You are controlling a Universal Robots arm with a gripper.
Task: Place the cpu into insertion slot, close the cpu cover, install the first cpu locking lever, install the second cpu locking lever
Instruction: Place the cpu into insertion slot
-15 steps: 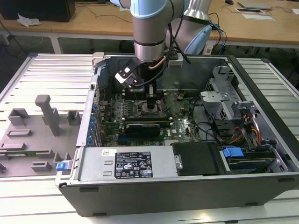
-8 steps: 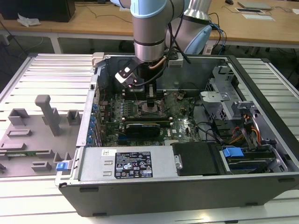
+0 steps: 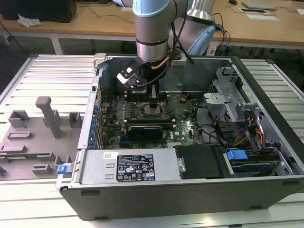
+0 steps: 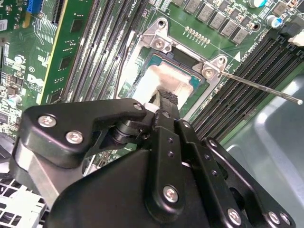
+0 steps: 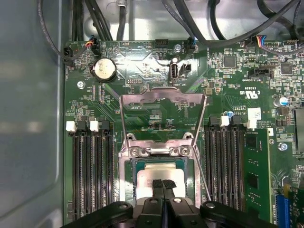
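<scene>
Black hand [image 5: 163,182], fingers pressed together, meets silvery-beige square cpu [image 5: 145,176] in dark-rimmed insertion slot [image 5: 135,164]. Risk: sideways drag could skew it, damaging the slot.

Black gripper [image 5: 163,184], silvery-beige cpu [image 5: 159,172], silver-grey cpu cover [image 5: 164,97]: all set against a green circuit board [image 5: 142,61] lined with black memory slots [image 5: 92,166] in parallel stripes. The arm [image 3: 152,23] is pale blue and silver, the computer case [image 3: 190,194] dark grey, the worktop [image 3: 52,71] ribbed in pale grey.
</scene>
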